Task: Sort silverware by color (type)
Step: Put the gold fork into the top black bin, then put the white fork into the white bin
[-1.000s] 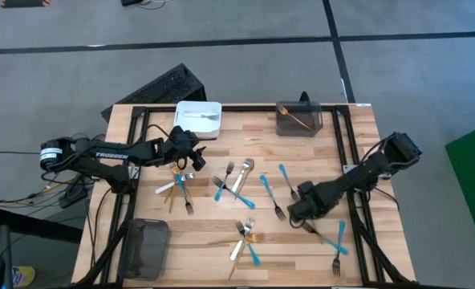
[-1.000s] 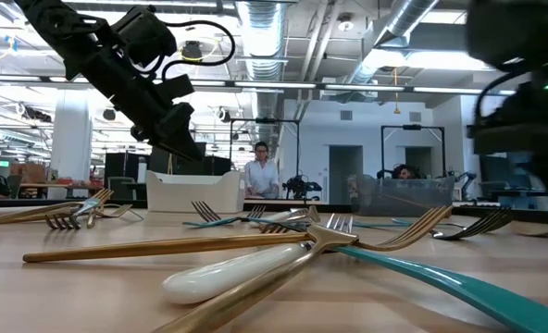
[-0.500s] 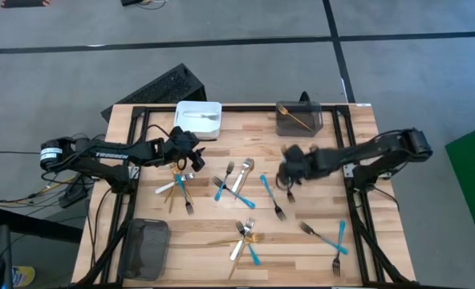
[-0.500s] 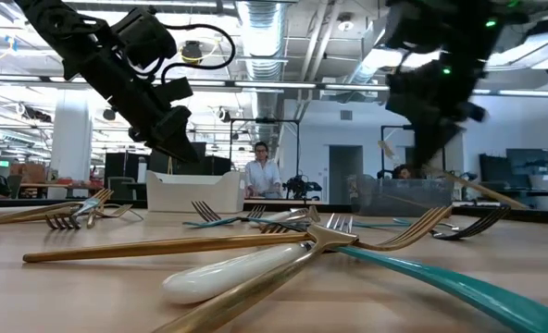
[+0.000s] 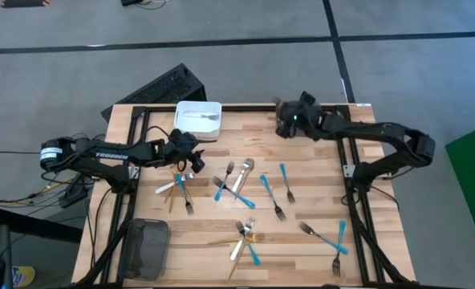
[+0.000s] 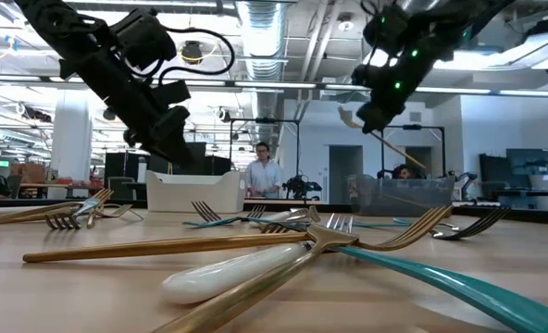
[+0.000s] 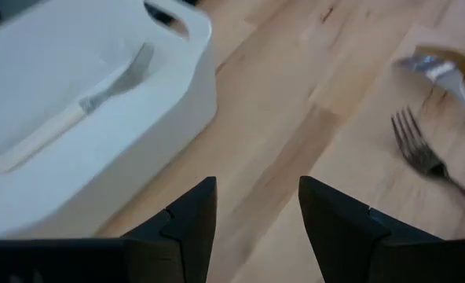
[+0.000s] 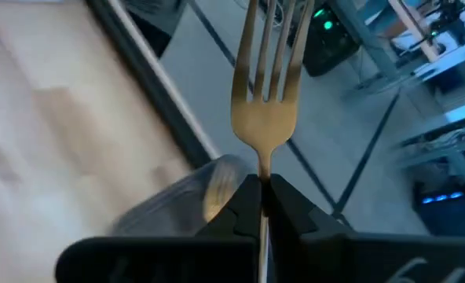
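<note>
Fork (image 8: 265, 86), gold, pinched in closed right claw (image 8: 261, 196) above grey bin (image 5: 302, 122). Left claw (image 7: 254, 208) open beside white bin (image 5: 198, 119), above tabletop (image 5: 302, 257).

White "TROSSEN" lettering along the left arm (image 5: 109, 154), no other legible text

Right gripper (image 5: 286, 122) above the dark grey bin (image 5: 299, 120), fingers clamped on a gold fork (image 8: 265, 94). Left gripper (image 5: 196, 154) beside the white bin (image 5: 199, 120), fingers (image 7: 192, 216) apart, empty.
</note>
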Controlling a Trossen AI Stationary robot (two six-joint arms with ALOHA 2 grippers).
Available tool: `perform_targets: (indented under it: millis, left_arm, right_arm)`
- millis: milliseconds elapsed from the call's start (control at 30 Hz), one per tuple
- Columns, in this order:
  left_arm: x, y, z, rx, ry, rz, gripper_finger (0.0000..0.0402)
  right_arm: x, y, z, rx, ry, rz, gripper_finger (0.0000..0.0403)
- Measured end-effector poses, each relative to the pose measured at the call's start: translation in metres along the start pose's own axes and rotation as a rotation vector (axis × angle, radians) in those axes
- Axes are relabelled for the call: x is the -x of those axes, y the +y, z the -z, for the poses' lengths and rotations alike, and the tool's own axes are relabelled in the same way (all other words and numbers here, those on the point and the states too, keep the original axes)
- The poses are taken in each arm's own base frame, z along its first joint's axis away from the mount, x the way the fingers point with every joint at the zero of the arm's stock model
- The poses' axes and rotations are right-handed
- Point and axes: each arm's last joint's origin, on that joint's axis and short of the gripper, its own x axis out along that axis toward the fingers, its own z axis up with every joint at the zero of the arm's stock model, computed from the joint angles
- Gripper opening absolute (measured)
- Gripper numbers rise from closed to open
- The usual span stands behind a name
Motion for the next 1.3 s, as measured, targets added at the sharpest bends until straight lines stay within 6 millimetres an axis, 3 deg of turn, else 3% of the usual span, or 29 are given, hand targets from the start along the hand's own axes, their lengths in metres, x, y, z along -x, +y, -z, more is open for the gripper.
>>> perform_targets:
  millis: [300, 567, 800, 900, 1133, 1300]
  left_arm:
    - [0.003, -0.002, 0.012, 0.035, 0.101, -0.018, 0.0169]
    - [0.005, -0.009, 0.014, 0.064, 0.107, 0.000, 0.0169]
    - [0.007, -0.013, 0.016, 0.084, 0.115, 0.019, 0.0169]
    - [0.009, -0.014, 0.018, 0.094, 0.131, 0.019, 0.0169]
    - [0.016, -0.014, 0.020, 0.131, 0.163, 0.009, 0.0169]
    - [0.034, -0.015, 0.012, 0.118, 0.170, -0.010, 0.0169]
  right_arm:
    - [-0.049, -0.005, 0.028, 0.030, 0.148, -0.100, 0.0041]
    - [-0.065, -0.004, 0.039, -0.029, 0.227, -0.071, 0.0097]
    - [-0.043, -0.010, 0.030, -0.248, 0.188, -0.062, 0.0160]
    - [-0.027, -0.006, 0.021, -0.386, 0.134, -0.151, 0.0173]
    - [0.009, 0.035, -0.004, -0.401, -0.004, -0.364, 0.0176]
    - [0.031, 0.063, -0.016, -0.413, -0.073, -0.457, 0.0174]
